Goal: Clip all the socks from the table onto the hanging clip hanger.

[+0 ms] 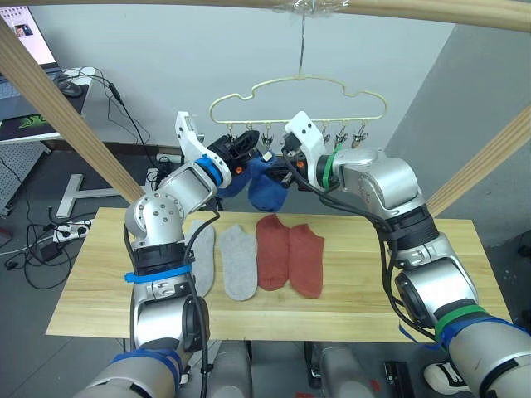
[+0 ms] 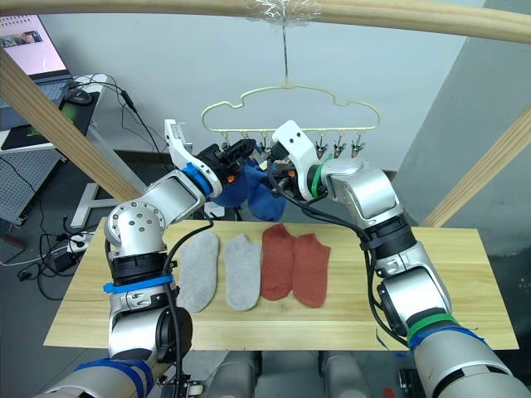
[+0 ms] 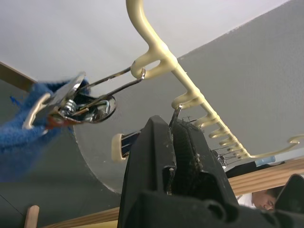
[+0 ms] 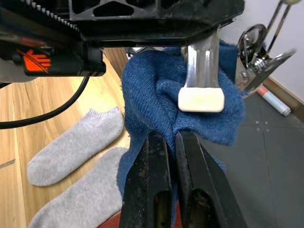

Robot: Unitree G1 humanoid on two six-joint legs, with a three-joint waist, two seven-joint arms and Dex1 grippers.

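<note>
My right claw [image 4: 172,142] is pinched on a blue sock [image 4: 156,99] up at the clip hanger [image 1: 299,83]. My left claw [image 3: 172,130] squeezes a clip. If I let go too soon, the sock may fall to the bench [image 1: 415,290].

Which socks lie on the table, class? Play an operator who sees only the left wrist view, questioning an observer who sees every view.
Observer: Four lie on the table: two grey socks and two rust-red socks.
Operator: Where is the right end effector?
Observer: The right end effector is shut on a blue sock, just under the clip hanger.
Operator: Is a clip on that sock?
Observer: Yes, a metal clip has its pad against the fabric.
</note>
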